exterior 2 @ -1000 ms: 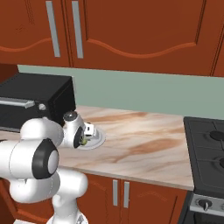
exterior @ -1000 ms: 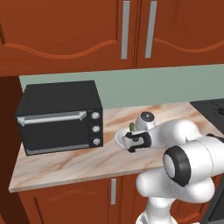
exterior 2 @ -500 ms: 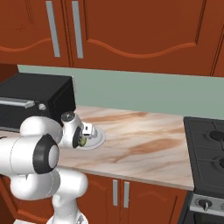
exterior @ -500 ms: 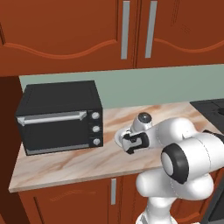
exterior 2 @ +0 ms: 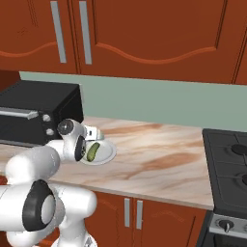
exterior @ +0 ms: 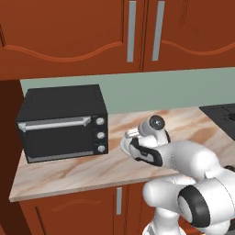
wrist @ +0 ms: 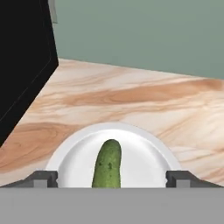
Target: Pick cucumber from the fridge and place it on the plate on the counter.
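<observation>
The jaws (wrist: pixel 112 178), pinched on the short dark-green cucumber (wrist: pixel 107 164) a second ago, now stand wide apart and empty, one tip at each side of it. One cucumber lies on the one round white plate (wrist: pixel 144 151), on the marbled beige surface (wrist: pixel 131 100) just right of the one black toaster oven (exterior: pixel 64 121).

Glossy white rounded arm (exterior: pixel 193 160) segments — black joint rings, a dark band at the wrist, small dark finger tips (wrist: pixel 43 178).

The counter (exterior: pixel 69 172) bears the black toaster oven (exterior: pixel 64 122) and the plate (wrist: pixel 78 153)
</observation>
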You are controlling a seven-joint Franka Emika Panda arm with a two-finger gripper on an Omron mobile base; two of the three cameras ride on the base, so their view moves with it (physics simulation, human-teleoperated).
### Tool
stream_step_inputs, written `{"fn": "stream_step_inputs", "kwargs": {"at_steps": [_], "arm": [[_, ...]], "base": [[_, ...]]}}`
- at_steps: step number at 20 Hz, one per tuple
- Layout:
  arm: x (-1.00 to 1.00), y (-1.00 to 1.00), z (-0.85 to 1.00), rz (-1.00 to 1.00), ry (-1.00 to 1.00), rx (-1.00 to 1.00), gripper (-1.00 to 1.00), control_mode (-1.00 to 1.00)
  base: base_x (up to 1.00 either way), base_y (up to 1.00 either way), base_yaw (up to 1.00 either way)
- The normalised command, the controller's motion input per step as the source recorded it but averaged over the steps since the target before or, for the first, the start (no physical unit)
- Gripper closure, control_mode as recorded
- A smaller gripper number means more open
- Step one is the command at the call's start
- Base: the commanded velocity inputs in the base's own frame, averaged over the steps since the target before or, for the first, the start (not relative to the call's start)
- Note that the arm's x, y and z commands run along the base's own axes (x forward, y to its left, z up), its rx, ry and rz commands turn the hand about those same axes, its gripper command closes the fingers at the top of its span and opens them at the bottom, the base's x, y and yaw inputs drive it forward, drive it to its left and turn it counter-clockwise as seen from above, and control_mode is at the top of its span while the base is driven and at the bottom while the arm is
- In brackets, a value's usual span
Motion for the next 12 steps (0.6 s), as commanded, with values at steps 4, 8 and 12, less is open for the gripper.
{"fn": "stream_step_inputs", "kwargs": {"at_steps": [4,8,12], "arm": [[-0.48,0.00,0.73,0.00,-0.24,0.07,-1.00,-1.00],[-0.83,-0.12,0.51,0.00,-0.05,0.12,-1.00,-1.00],[-1.00,-0.25,0.31,-0.02,0.00,0.15,-1.00,-1.00]], "base": [[0.00,0.00,0.00],[0.00,0.00,0.00],[0.00,0.00,0.00]]}}
